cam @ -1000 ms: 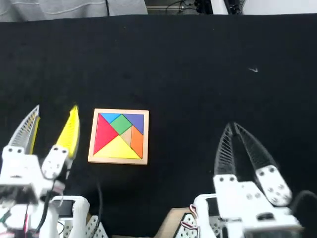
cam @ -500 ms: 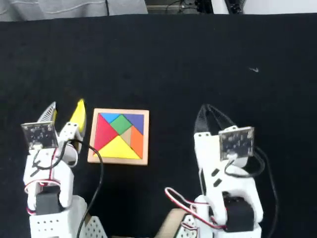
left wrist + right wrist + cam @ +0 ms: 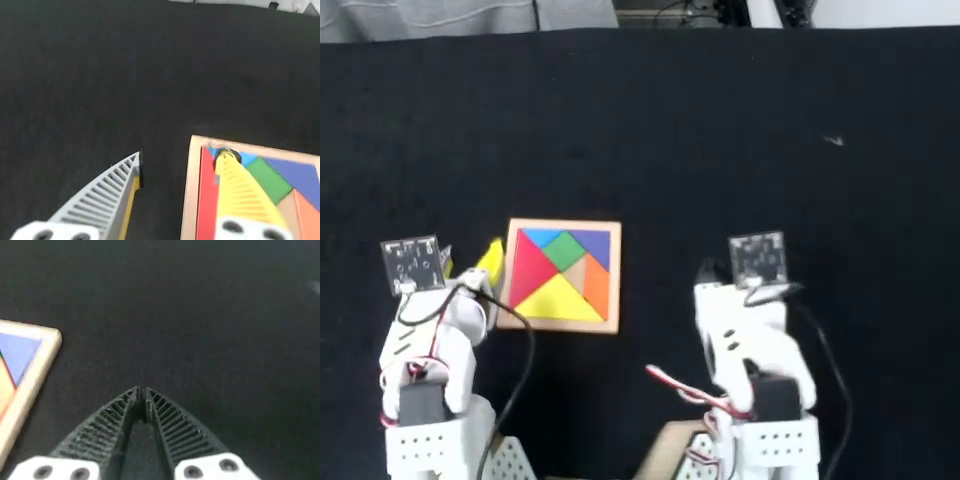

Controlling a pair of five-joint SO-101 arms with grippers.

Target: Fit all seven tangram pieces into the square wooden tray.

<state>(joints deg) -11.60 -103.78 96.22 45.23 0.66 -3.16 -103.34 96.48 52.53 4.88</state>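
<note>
Wooden tray (image 3: 616, 300) sits on desk (image 3: 770, 120), all seven tangram pieces (image 3: 560, 280) seated inside. Left gripper (image 3: 180, 156) open, yellow finger just beside tray edge. Right gripper (image 3: 141, 392) closed, empty, well apart. Risk: left finger nudges tray and unseats pieces.

A black cloth-covered counter (image 3: 740, 120) lay beneath and ahead of both sets of jaws. A small pale fleck (image 3: 833, 141) sat on it, well beyond the right jaws. Far past the left jaws, a crumpled grey fabric (image 3: 430, 18) edged the counter's far side, with dark cables (image 3: 725, 12) farther along.
</note>
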